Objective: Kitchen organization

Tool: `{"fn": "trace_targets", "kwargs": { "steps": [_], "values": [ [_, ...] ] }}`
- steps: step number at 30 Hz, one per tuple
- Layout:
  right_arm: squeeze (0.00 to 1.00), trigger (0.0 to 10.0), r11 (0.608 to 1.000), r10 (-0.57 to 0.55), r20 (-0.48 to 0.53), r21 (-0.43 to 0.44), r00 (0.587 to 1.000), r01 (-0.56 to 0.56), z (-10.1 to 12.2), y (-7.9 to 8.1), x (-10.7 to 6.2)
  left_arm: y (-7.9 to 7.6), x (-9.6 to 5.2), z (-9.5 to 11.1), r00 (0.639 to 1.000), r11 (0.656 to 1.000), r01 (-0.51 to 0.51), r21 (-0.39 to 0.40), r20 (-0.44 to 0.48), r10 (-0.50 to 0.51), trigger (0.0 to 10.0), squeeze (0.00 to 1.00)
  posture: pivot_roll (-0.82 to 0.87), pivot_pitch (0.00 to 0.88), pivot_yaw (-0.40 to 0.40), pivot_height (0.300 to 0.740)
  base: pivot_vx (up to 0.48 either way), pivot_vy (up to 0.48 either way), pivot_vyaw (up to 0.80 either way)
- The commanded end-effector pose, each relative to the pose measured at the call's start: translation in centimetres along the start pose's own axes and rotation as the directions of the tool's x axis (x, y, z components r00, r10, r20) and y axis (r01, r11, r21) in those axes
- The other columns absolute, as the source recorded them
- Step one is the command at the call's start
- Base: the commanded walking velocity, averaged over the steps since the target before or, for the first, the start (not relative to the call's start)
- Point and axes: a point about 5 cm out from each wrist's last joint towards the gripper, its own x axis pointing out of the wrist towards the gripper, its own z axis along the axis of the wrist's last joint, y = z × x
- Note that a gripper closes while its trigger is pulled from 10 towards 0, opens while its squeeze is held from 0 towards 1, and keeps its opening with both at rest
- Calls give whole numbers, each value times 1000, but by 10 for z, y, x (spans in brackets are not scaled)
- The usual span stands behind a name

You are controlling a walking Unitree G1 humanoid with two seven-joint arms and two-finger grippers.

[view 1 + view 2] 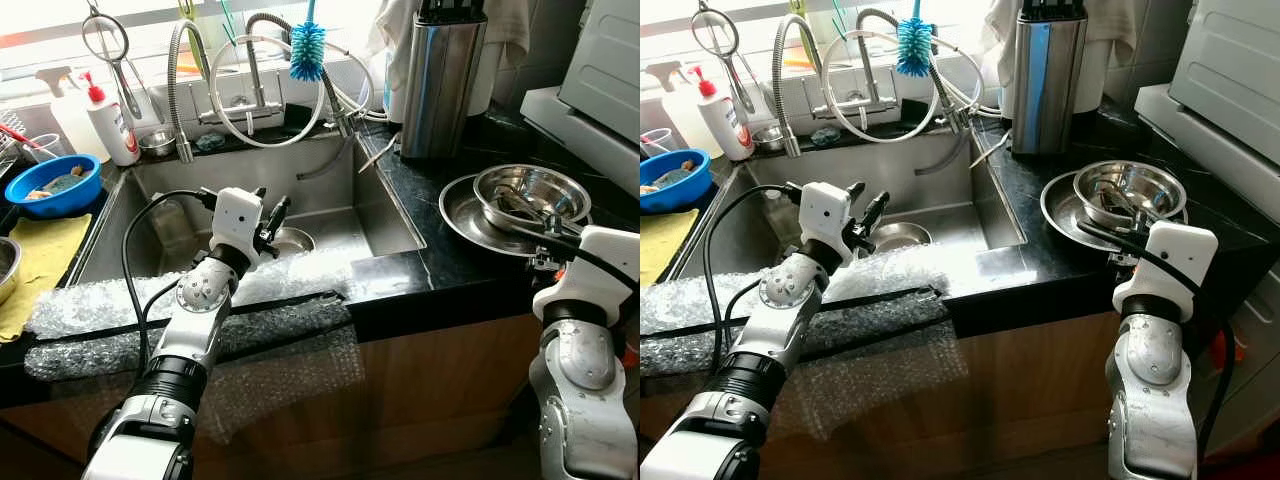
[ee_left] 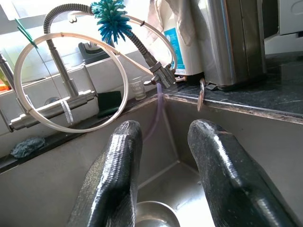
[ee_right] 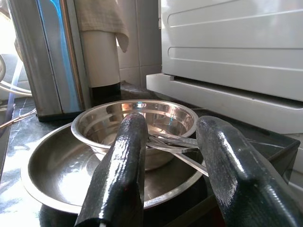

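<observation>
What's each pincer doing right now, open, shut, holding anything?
Left pincer: open, empty, above the sink.
Right pincer: open, empty, at the steel bowl.

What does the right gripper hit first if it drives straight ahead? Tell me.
Probably the utensils sticking out of the steel bowl, then the bowl itself, which sits in the wide pan. The right gripper is open and aimed right at them; depth is uncertain.
</observation>
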Motion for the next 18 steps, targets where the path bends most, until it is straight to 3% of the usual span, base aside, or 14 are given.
{"fn": "trace_targets", "kwargs": {
  "steps": [1,2,3,5,6,7,9,11,12,14,15,17,18],
  "values": [
    [0,10000,999,25,-11,19,1000,-25,1,5,2,2,0,0,1000,1000,-5,5,-4,5,10000,0,-227,0,62,740,0,0,0],
    [0,6627,999,25,-12,25,1000,-24,1,5,2,2,0,0,1000,1000,-3,5,-4,3,10000,0,-226,0,64,740,0,0,0],
    [0,6627,999,25,-12,25,1000,-24,1,5,2,2,0,0,1000,1000,-3,5,-4,3,10000,0,-226,0,64,740,0,0,0],
    [0,4118,999,22,-14,30,1000,-22,0,5,3,2,0,0,1000,1000,-1,5,-5,1,10000,0,-226,0,64,740,0,0,0],
    [0,4118,999,21,-14,30,1000,-21,0,5,3,2,0,0,1000,1000,0,5,-6,0,10000,0,-227,0,65,740,0,0,0],
    [0,3373,999,17,-17,30,1000,-17,0,4,2,2,0,0,1000,1000,3,6,-6,-3,10000,0,-227,0,66,740,0,0,0],
    [0,3412,999,12,-25,37,1000,-11,-1,4,2,2,0,0,1000,1000,6,6,-6,-6,10000,0,-227,0,66,740,0,0,0],
    [0,4275,999,2,-35,42,999,0,-3,3,2,1,0,0,1000,1000,11,7,-6,-10,10000,0,-226,0,67,740,0,0,0],
    [0,4078,999,-1,-37,43,999,2,-3,3,2,1,0,0,1000,1000,12,7,-6,-12,10000,0,-226,0,67,740,0,0,0],
    [0,2314,999,-9,-44,44,999,11,-4,2,2,1,0,0,1000,1000,17,7,-7,-17,10000,0,-225,0,67,740,0,0,0],
    [0,2314,999,-13,-46,44,999,15,-4,2,2,1,0,0,1000,1000,18,8,-7,-18,10000,0,-225,0,67,740,0,0,0],
    [0,4863,999,-25,-54,40,998,27,-5,1,3,1,0,0,1000,1000,19,8,-8,-19,10000,0,-224,0,67,740,0,0,0],
    [0,4784,998,-36,-61,39,997,39,-6,0,3,1,0,0,1000,1000,20,8,-8,-20,10000,0,-224,0,67,740,0,0,0]
  ]
}}
